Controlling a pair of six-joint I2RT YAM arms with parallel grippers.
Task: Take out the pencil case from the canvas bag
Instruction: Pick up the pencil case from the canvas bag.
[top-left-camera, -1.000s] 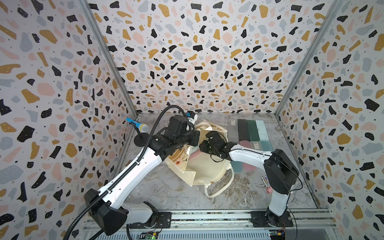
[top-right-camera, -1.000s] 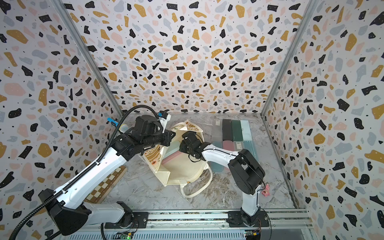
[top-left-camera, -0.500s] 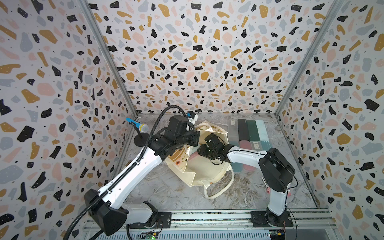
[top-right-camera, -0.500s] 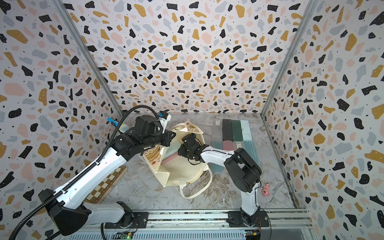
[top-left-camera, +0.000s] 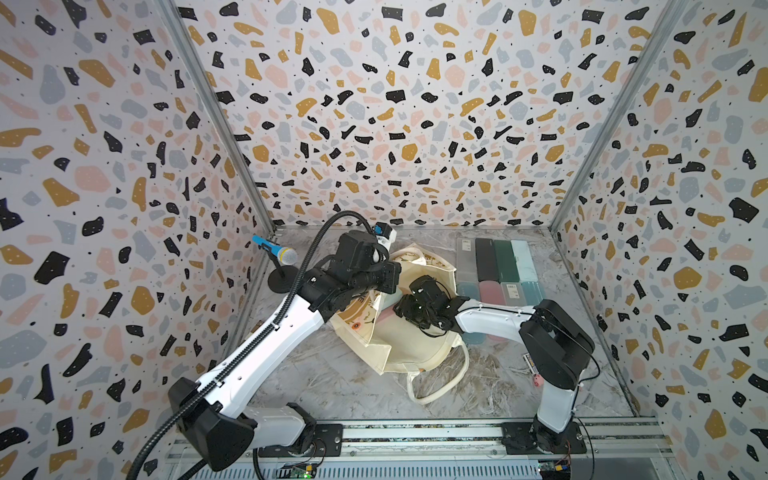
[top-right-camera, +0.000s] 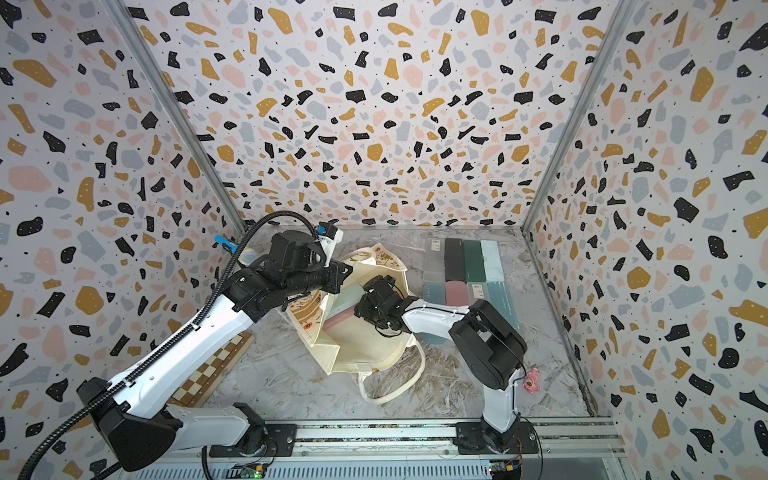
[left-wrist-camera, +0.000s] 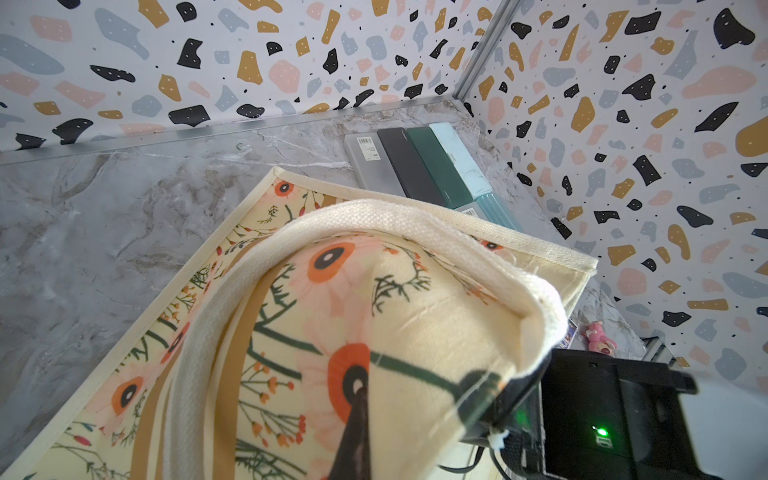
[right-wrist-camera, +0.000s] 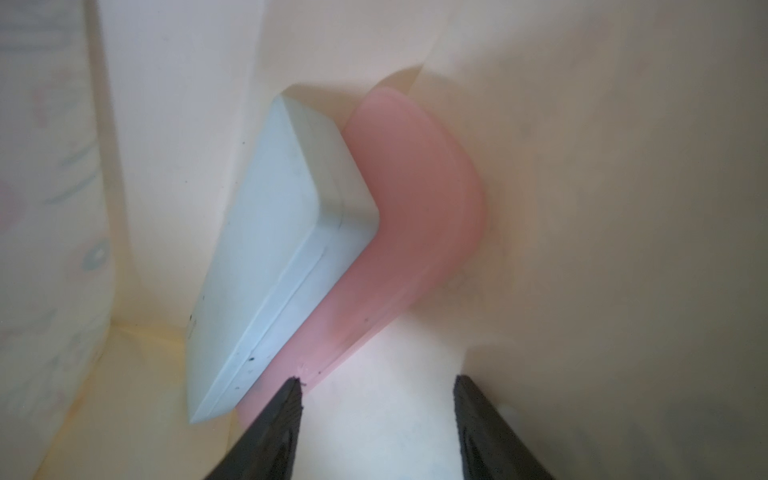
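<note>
Our left jaws pinch the bag (top-left-camera: 415, 347); right jaws, spread, may grab blue case (right-wrist-camera: 282, 249) and pink case (right-wrist-camera: 419, 199) together — jamming.

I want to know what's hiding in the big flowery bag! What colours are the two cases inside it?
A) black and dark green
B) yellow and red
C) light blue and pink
C: the right wrist view looks inside the canvas bag and shows a light blue case lying against a pink case.
</note>
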